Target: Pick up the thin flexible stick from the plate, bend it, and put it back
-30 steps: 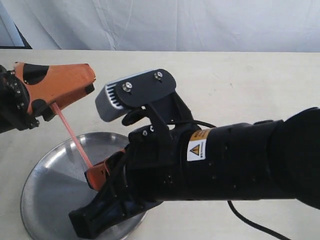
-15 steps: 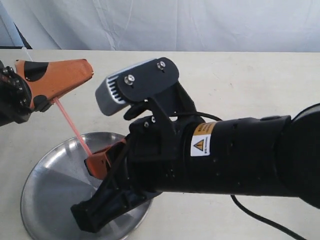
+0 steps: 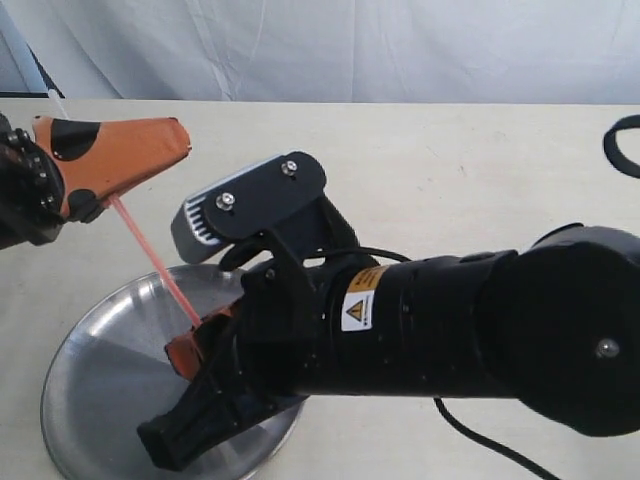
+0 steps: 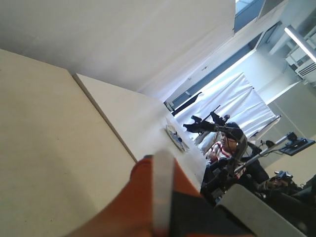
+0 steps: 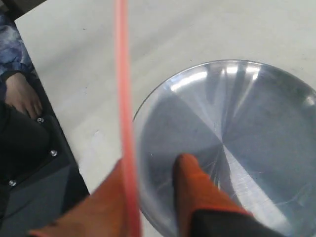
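The thin flexible stick [image 3: 150, 255] stretches straight and slanted in the air above the plate [image 3: 100, 360]. My left gripper [image 3: 178, 140] is shut on its upper part, and the pale end [image 4: 162, 192] pokes out past the orange fingers. My right gripper [image 3: 195, 345] hovers over the plate at the stick's lower end. In the right wrist view the stick [image 5: 123, 98] runs along one orange finger, while the other finger [image 5: 197, 192] stands apart from it with the plate [image 5: 247, 108] showing in the gap. The right gripper [image 5: 153, 163] is open.
The bulky black right arm [image 3: 450, 330] covers the plate's right side, and its cable [image 3: 490, 445] trails on the beige table. A black loop [image 3: 622, 145] lies at the right edge. A white curtain hangs behind. A person's hand [image 5: 22, 96] rests past the table edge.
The right arm has shifted left and lower over the plate, staying at the stick's lower end. The left gripper has barely moved and still holds the stick.
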Controlling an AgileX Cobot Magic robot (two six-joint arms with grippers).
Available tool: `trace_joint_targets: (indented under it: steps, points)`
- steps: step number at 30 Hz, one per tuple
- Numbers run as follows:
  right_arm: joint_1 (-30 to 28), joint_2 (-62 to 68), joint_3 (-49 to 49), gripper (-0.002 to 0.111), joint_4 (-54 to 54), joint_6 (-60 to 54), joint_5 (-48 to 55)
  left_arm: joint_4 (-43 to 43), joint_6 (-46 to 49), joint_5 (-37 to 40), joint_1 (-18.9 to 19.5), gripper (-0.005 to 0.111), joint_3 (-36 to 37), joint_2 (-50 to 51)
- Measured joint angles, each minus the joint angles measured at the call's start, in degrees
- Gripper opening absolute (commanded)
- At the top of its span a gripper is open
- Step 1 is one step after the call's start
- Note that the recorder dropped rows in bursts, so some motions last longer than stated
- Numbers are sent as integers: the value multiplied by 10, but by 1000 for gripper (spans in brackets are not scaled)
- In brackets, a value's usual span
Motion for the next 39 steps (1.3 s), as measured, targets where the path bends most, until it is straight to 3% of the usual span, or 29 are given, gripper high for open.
trace_joint_targets:
  steps: [6,17,27,31,35,39]
  points:
    - [1,-27,1,-1,6,4,39,31,8,25,-19,0,-3,3]
    - [9,-120,10,-1,7,9,134,-3,30,106,-155,0,-11,3]
    - [7,-110,19,-1,-73,68,104,-49,0,27,-174,0,-49,-7]
    - [21,-82,16,-1,-45,66,78,1,13,91,-177,0,-73,-7]
    - [48,-92,2,-1,-49,46,79,130,6,210,-177,0,-81,-7]
    - [31,-128,-7,-1,-80,46,74,206,-26,231,-178,0,-81,-7]
